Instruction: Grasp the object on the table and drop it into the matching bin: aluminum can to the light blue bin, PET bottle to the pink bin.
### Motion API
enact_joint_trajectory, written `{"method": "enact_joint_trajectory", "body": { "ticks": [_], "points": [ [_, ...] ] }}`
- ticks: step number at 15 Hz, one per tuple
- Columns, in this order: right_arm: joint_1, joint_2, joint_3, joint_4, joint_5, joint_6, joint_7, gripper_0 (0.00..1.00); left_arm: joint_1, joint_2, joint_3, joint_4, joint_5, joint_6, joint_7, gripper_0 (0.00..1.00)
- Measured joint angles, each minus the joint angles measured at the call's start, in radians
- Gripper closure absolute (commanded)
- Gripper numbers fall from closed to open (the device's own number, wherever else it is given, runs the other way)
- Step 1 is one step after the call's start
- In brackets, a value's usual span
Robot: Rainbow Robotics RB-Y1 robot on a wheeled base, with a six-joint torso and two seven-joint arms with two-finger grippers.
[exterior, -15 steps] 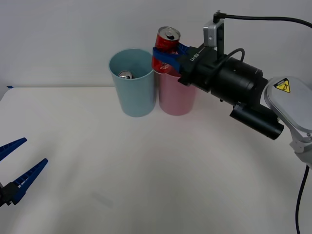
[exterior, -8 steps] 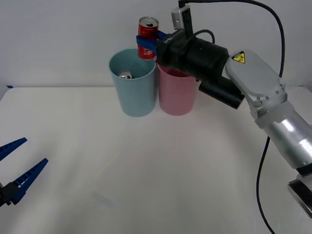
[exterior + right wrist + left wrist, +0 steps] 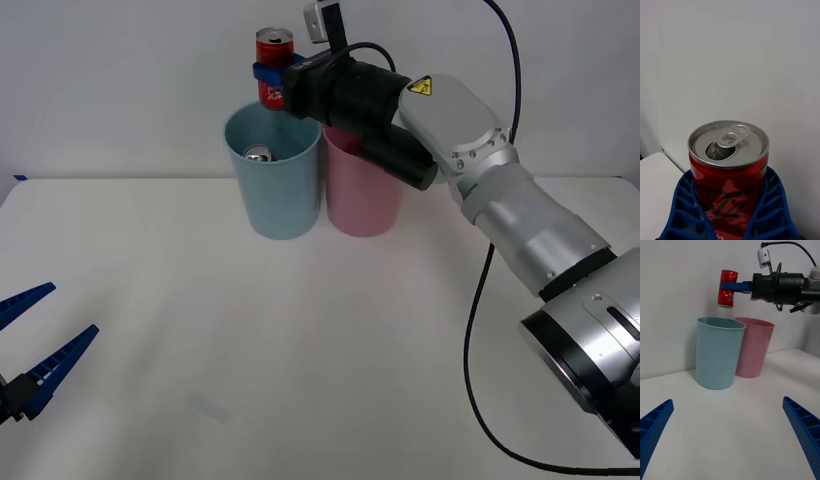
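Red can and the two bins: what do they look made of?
The red can, held in the right gripper above the light blue bin, looks like aluminum: bare silvery top with pull tab, glossy printed red side. The light blue bin and pink bin look like smooth, slightly glossy plastic, judging by their thin rims and even colour.

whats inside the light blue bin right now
A plain silver can lies inside the light blue bin; the wall hides whatever sits lower. The right claw holds the red can above it.
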Motion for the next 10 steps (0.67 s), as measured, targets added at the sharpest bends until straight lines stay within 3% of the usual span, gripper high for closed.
{"method": "enact_joint_trajectory", "body": {
  "ticks": [3,4,6,7,10],
  "points": [
    [-0.004,0.006,0.037,0.007,-0.001,0.053,0.004,1.00,0.000,0.000,0.000,0.000,0.000,0.000,0.000,0.00],
    [-0.004,0.006,0.040,0.007,-0.001,0.054,0.005,0.95,0.000,0.000,0.000,0.000,0.000,0.000,0.000,0.00],
    [-0.004,0.006,0.042,0.007,-0.001,0.054,0.005,0.08,0.000,0.000,0.000,0.000,0.000,0.000,0.000,0.00],
    [-0.004,0.006,0.042,0.007,-0.001,0.055,0.005,0.00,0.000,0.000,0.000,0.000,0.000,0.000,0.000,0.00],
    [-0.003,0.005,0.043,0.006,-0.001,0.054,0.005,0.00,0.000,0.000,0.000,0.000,0.000,0.000,0.000,0.00]
  ]
}}
